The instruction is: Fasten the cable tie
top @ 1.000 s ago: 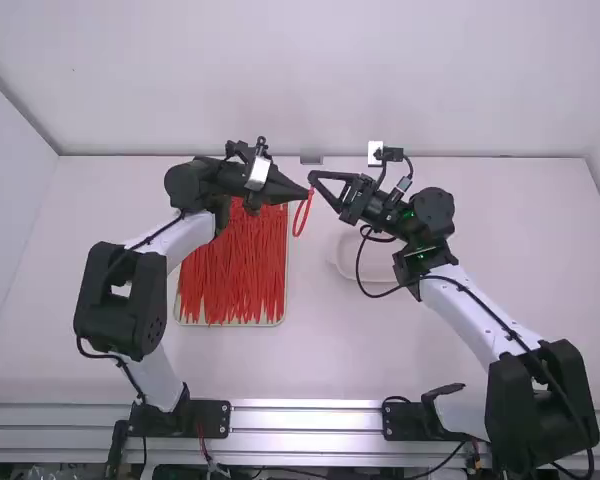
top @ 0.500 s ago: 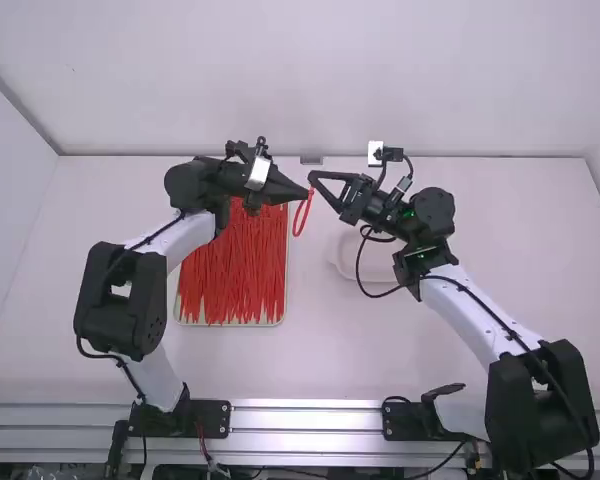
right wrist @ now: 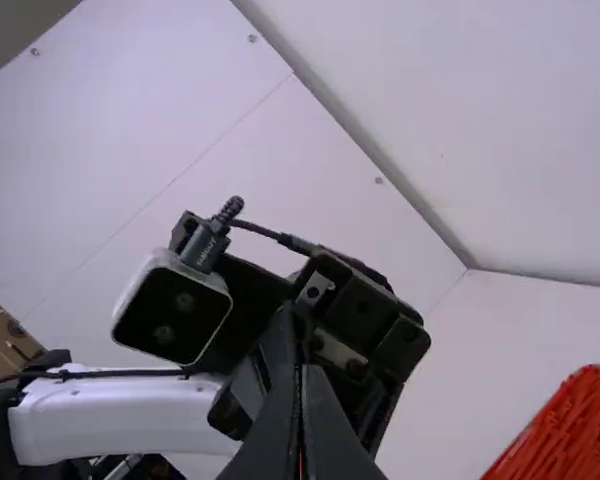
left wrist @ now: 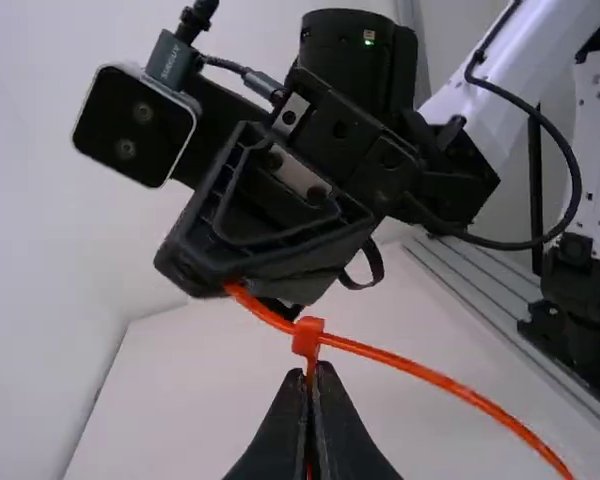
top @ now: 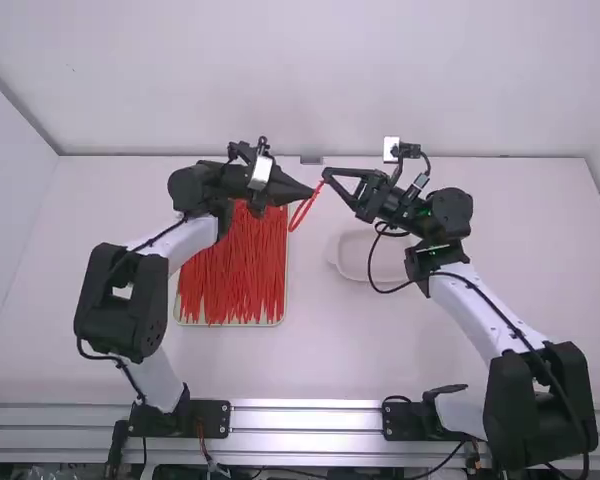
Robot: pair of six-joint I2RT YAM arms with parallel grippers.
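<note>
A red cable tie [top: 302, 210] hangs in the air between my two grippers, above the table's far middle. My left gripper [top: 308, 193] is shut on the tie at its head [left wrist: 307, 336], and the strap [left wrist: 410, 372] runs off slanting to both sides. My right gripper [top: 326, 182] meets it tip to tip and is shut on the tie's tail. In the left wrist view the tail enters the right gripper's fingertips [left wrist: 232, 290]. The right gripper's own fingers [right wrist: 301, 400] are pressed together with a thin red sliver between them.
A flat tray [top: 277, 321] heaped with many loose red cable ties [top: 235, 265] lies under the left arm. A white bowl [top: 352, 258] sits on the table beneath the right gripper. The red heap [right wrist: 572, 425] also shows in the right wrist view.
The right gripper has drawn back to the right with the tie's tail. The tie, earlier a hanging loop, still hangs as a loop below the two grippers' tips. The left gripper shifted slightly.
</note>
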